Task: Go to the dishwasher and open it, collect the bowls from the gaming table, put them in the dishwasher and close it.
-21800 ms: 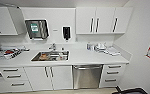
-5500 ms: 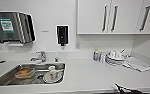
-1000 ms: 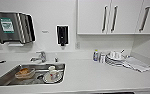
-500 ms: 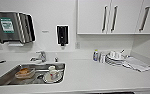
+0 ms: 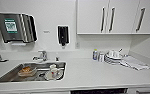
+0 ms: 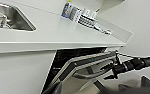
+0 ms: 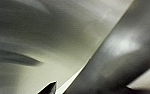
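The dishwasher [image 6: 87,62] is sitting under the white counter [image 6: 53,30], and its door is hanging partly open, tilting outward from the top, with the dark interior [image 6: 73,53] showing in the gap behind it. The door's long axis is running level along the counter's front, and the bar handle [image 6: 91,74] is lying parallel to that top edge, facing out and slightly downward. The right gripper [image 6: 113,70] is sitting at the handle's far end on its dark jointed arm, touching or just beside the bar; whether it is clamping the bar or standing apart cannot be told. A dark tip of the left gripper [image 6: 56,87] is showing close below the door; its state cannot be told either. Above the right gripper, on the counter, a small bottle with a blue label [image 6: 66,9] is standing beside a stack of plates [image 6: 87,20]; the label's writing is too blurred to read. Further along the counter from that gripper, the steel sink [image 5: 8,75] is holding dishes, and on the wall above it a paper-towel dispenser [image 5: 16,27] is carrying a green-and-white label [image 5: 10,25], unreadable, beside a black soap dispenser [image 5: 63,35].
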